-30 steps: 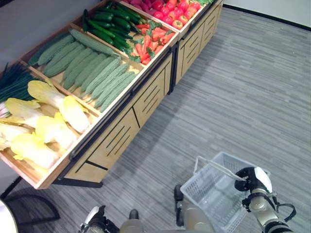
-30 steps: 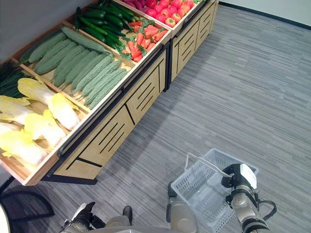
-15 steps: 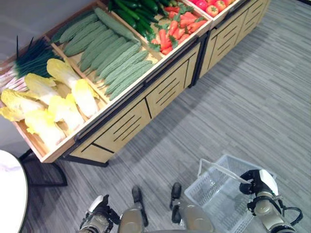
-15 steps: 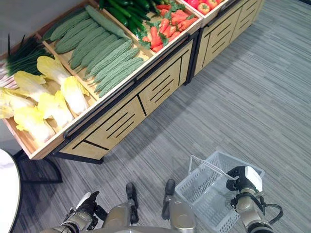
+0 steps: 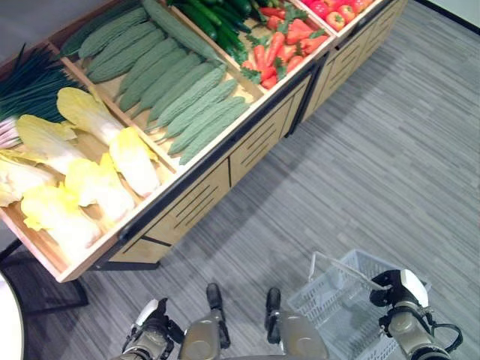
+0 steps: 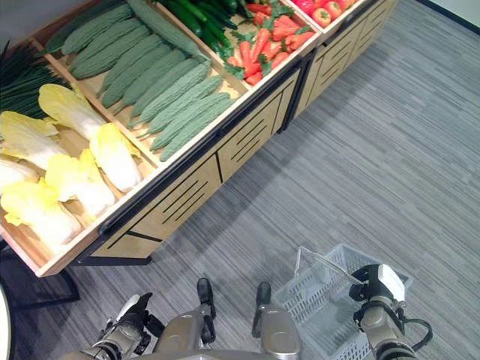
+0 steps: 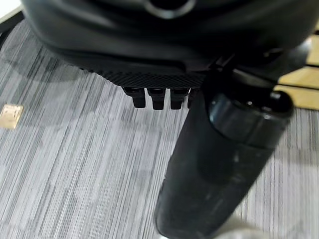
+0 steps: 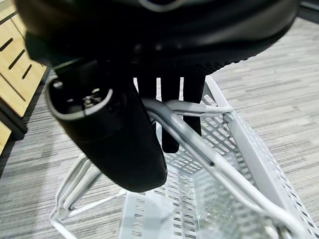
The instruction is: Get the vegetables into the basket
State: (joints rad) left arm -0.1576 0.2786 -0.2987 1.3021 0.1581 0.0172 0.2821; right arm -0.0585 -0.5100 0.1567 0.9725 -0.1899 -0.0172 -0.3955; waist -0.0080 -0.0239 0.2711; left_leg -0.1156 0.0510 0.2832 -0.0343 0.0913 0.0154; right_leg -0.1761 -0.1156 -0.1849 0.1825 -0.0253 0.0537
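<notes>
Since half a second ago, the camera view and both hands have shifted. At 4 o'clock the basket (image 5: 341,296) is held by its handle (image 8: 199,149) in the curled right hand (image 5: 396,289); vegetables (image 5: 187,105) remain at 11 o'clock; the left hand (image 5: 150,334) is seen empty, fingers spread.

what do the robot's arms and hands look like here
Both arms are silver-grey with rounded metallic segments. Each ends in a dark robot hand: the right hand and the left hand both carry a white cover on the back. Up close in the wrist views, the left hand and right hand show a glossy black palm housing, a thick rounded thumb and a row of slim black fingers.
</notes>
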